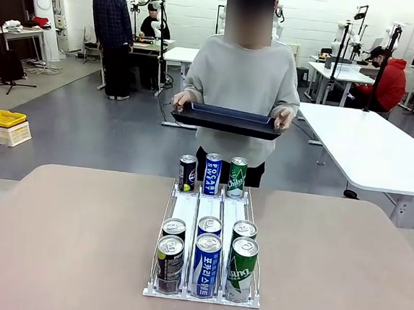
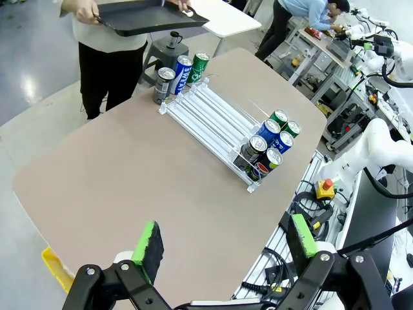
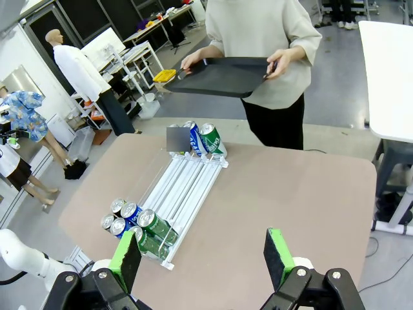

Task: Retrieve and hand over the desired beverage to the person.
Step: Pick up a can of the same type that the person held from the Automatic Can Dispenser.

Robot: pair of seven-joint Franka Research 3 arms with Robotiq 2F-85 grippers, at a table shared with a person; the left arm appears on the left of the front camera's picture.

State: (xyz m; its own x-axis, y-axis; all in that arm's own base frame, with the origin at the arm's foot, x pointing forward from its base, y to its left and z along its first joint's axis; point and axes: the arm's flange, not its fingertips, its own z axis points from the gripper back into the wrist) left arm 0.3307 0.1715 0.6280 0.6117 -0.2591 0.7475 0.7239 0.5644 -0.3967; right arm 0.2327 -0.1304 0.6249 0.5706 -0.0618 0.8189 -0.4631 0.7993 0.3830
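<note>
Left hand (image 2: 226,242): released, green pads wide apart, nothing between them; it hangs high over the worktop (image 1: 54,243), well apart from the rack; the finger bases are cut off by the bottom edge of its wrist view.

Right hand (image 3: 203,253): also released and empty, high over the worktop's near side; cut off the same way.

Clear three-lane rack (image 1: 186,213) at mid-worktop, running away from the robot. Front row at the near end, upright: black can (image 1: 169,264), blue can (image 1: 206,264), green can (image 1: 241,268). A second row (image 1: 209,226) stands close behind, mostly hidden, only lids and shoulders showing. The white lane floors show in the middle stretch. Three far cans (image 1: 212,173) stand upright at the far end in the same colour order; in the right wrist view the dark one is blurred over, label unreadable.

Which can is the wanted beverage cannot be told; all sit in the rack, none gripped.

Beyond the far edge: person (image 1: 243,78) in a light grey sweatshirt, holding a dark tray (image 1: 228,119) level, gripped at both ends; the tray's interior is hidden from the front; the legs are partly hidden behind the far cans and the worktop edge.
</note>
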